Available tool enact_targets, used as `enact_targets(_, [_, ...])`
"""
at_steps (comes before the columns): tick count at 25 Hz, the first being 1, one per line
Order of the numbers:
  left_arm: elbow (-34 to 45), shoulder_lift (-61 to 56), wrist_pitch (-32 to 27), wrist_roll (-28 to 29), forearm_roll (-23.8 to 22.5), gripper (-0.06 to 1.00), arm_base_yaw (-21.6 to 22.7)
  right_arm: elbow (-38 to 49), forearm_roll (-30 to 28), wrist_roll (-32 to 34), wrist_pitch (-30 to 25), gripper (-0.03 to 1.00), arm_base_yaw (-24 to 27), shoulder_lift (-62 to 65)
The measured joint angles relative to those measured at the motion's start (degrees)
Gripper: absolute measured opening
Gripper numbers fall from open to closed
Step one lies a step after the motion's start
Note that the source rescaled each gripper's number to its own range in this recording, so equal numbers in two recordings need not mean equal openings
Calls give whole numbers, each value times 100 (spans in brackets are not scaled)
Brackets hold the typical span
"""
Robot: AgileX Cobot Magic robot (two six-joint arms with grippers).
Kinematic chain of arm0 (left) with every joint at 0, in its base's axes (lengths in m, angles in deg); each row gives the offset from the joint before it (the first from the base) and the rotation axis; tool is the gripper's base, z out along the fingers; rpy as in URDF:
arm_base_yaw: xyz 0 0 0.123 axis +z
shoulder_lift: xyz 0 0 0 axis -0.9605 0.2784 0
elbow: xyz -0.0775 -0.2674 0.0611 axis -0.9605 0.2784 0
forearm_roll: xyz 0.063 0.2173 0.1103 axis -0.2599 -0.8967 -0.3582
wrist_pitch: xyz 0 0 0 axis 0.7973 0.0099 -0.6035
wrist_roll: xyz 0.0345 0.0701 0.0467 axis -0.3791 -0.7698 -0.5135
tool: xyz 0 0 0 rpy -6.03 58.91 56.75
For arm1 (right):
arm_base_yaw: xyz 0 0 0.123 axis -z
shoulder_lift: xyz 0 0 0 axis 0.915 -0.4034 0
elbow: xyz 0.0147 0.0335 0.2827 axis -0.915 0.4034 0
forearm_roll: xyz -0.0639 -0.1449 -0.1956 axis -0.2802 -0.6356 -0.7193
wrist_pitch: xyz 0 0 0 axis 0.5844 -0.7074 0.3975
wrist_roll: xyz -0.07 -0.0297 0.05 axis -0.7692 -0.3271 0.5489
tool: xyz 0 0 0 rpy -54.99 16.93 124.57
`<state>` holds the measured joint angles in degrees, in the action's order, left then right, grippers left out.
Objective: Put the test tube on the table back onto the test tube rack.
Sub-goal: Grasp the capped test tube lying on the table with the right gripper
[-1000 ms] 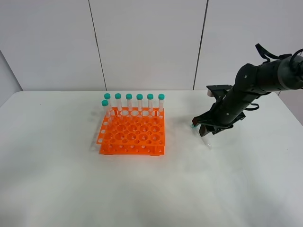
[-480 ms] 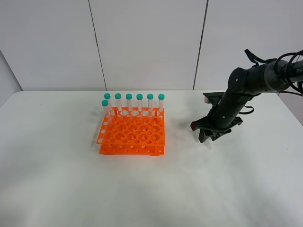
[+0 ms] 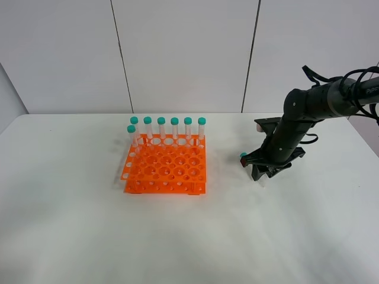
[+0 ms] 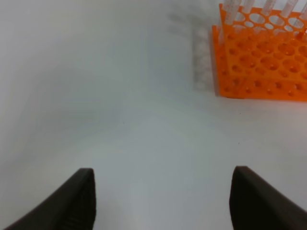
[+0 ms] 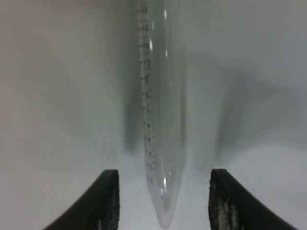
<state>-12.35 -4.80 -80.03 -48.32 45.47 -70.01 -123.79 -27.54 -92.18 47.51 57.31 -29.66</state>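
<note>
Tube lies flat on the tabletop, well apart from the rack, right hand straddling it with fingers apart: it's the grasp step, and next it looks like close squarely, lift, tip upright.

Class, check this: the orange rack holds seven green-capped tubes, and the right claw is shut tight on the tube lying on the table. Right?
No. The right wrist view shows the right claw open, its fingers apart either side of the test tube. The orange rack does hold seven green-capped tubes.
</note>
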Motion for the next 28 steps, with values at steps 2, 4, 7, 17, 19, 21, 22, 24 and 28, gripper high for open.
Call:
enact_targets(2, [0,0,0,0,0,100,0,0,-26,0,7,84,0,0])
enact_targets(4, [0,0,0,0,0,100,0,0,-40,0,7,84,0,0])
enact_targets(7, [0,0,0,0,0,100,0,0,-45,0,7,84,0,-13])
enact_targets(17, [0,0,0,0,0,100,0,-37,-28,0,97,84,0,-204])
enact_targets(19, [0,0,0,0,0,100,0,-37,-28,0,127,84,0,-204])
enact_targets(21, [0,0,0,0,0,100,0,-37,-28,0,139,84,0,-204])
enact_targets(22, [0,0,0,0,0,100,0,-37,-28,0,139,84,0,-204])
enact_targets(24, [0,0,0,0,0,100,0,-37,-28,0,139,84,0,-204])
enact_targets(28, [0,0,0,0,0,100,0,-37,-28,0,139,84,0,-204])
